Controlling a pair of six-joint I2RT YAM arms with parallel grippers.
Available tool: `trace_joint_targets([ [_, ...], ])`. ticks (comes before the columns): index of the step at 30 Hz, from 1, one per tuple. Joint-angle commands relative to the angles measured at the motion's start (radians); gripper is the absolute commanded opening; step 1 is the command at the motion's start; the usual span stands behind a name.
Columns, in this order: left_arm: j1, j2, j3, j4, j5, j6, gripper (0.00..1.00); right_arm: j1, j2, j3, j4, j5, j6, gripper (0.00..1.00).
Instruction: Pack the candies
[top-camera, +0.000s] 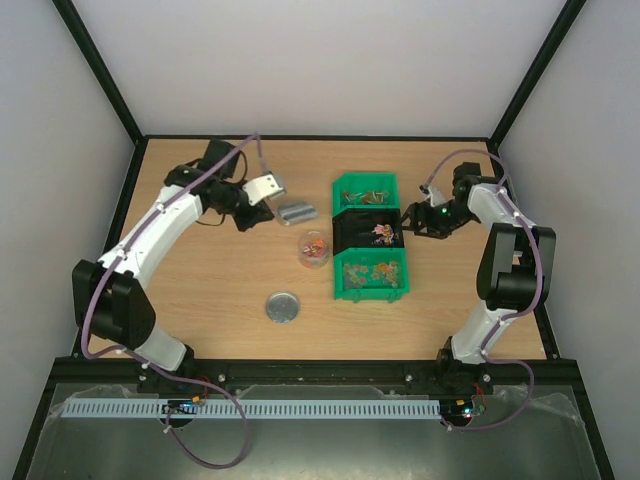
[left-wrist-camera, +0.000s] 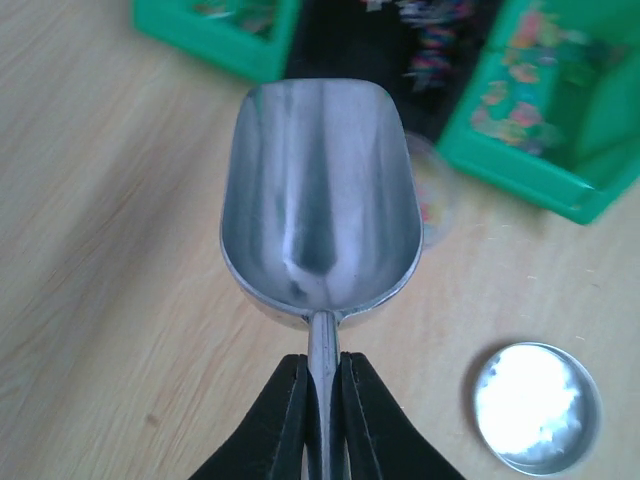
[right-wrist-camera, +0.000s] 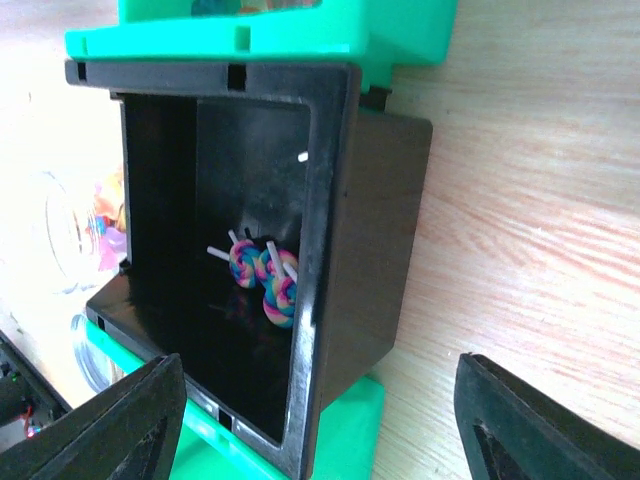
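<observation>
My left gripper (left-wrist-camera: 323, 390) is shut on the handle of an empty metal scoop (left-wrist-camera: 320, 190), which hangs over the table just left of the bins (top-camera: 296, 211). A small clear jar (top-camera: 314, 248) holding a few candies stands in front of the scoop; in the left wrist view the jar (left-wrist-camera: 437, 200) is partly hidden behind it. More candies lie in the far green bin (top-camera: 365, 188) and the near green bin (top-camera: 372, 273). Several swirl lollipops (right-wrist-camera: 263, 275) lie in the black bin (right-wrist-camera: 370, 200). My right gripper (right-wrist-camera: 320, 430) is open, level with the black bin's outer wall and holding nothing.
A round silver lid (top-camera: 283, 307) lies flat on the wooden table (top-camera: 200, 300) near the jar, and it also shows at the lower right of the left wrist view as the lid (left-wrist-camera: 537, 407). The three bins stand in a row mid-table. Black frame posts edge the table.
</observation>
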Motion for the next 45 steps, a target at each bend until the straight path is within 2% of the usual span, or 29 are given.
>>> trace_joint_targets([
  [1,-0.114,0.012,0.120,-0.216,-0.008,0.155,0.02,-0.004,-0.031,-0.034,-0.089,-0.027,-0.022,0.74],
  [5,-0.252,0.035,0.185,-0.326,-0.067,0.192,0.02,-0.004,-0.049,-0.051,-0.121,-0.037,-0.046,0.72],
  [9,-0.383,0.090,0.231,-0.368,-0.148,0.157,0.02,-0.004,-0.068,-0.076,-0.176,-0.045,-0.107,0.70],
  [13,-0.448,0.145,0.272,-0.379,-0.177,0.091,0.02,-0.004,-0.071,-0.084,-0.255,-0.054,-0.185,0.68],
  [18,-0.523,0.248,0.337,-0.389,-0.260,0.017,0.02,-0.003,-0.031,-0.094,-0.346,-0.137,-0.243,0.62],
  [25,-0.576,0.398,0.458,-0.429,-0.343,-0.074,0.02,-0.001,-0.015,-0.131,-0.333,-0.174,-0.244,0.44],
  [37,-0.608,0.524,0.502,-0.433,-0.395,-0.134,0.02,0.000,-0.012,-0.172,-0.281,-0.181,-0.225,0.30],
  [45,-0.608,0.516,0.424,-0.258,-0.350,-0.149,0.02,0.000,-0.011,-0.173,-0.255,-0.186,-0.209,0.27],
])
